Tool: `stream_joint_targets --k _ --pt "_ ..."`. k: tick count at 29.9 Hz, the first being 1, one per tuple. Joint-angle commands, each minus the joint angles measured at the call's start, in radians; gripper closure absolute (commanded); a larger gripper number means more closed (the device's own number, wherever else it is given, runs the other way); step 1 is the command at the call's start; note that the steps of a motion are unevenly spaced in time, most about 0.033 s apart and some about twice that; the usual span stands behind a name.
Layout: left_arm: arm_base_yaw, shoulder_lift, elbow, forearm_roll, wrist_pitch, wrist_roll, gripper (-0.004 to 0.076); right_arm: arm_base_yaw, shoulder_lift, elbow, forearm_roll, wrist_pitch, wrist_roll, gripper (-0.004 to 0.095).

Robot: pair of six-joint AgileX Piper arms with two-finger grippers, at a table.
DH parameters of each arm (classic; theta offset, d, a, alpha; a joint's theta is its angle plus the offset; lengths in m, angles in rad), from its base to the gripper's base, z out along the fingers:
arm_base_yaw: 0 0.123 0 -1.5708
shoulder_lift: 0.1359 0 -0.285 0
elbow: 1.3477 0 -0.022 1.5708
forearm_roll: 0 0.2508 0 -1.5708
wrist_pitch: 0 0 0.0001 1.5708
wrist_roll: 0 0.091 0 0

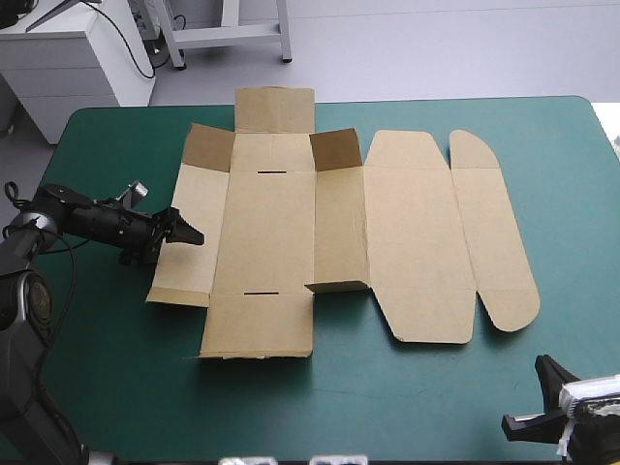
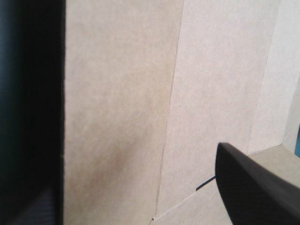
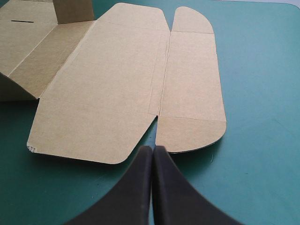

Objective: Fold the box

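A box (image 1: 417, 242), a cut sheet of brown cardboard, lies almost flat in the middle of a bench (image 1: 387, 397) with a teal-green cover. Two short corner flaps (image 1: 208, 147) at its far side stand up, and the other panels lie mostly flat.

The left hand (image 1: 184, 234), with two black fin-shaped fingers, is at the box's left edge, at the long side panel (image 1: 199, 228). Its fingers are apart and seem to sit astride that panel's outer edge. The right hand (image 3: 153, 150) is near the bench's near right corner, clear of the board. Its fingers are pressed together in a point, hold nothing, and aim toward the rounded lid flap (image 3: 192, 84).

The step in hand looks like raising the side panel into a wall. To do it well, the left hand should probably take the edge near its middle and swing it up about the crease, not drag the sheet. The idle right hand could press the base so the box does not slide.

The left wrist view shows only board close up: the panel's edge against dark shadow, a crease, and one black finger (image 2: 248, 192). The other finger is lost in the dark. Only the high view shows the whole layout and the two thin slots (image 1: 274, 172). The right wrist view also shows the lid flap lying flush on the cover.
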Motion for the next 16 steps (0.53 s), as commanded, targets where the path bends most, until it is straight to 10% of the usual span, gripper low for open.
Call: stream_joint_targets --k 1,9,16 --pt "-0.019 -0.008 -0.007 -0.036 0.053 -0.005 0.0177 0.000 -0.022 -0.022 -0.001 -0.078 0.000 0.0928" --pt "-0.026 -0.008 -0.007 -0.047 0.084 -0.043 0.0220 0.000 -0.022 -0.022 -0.001 -0.078 0.000 0.0928" --pt "-0.036 -0.017 -0.011 0.034 0.084 -0.096 0.0727 0.000 -0.022 -0.022 -0.001 -0.078 0.000 0.0928"
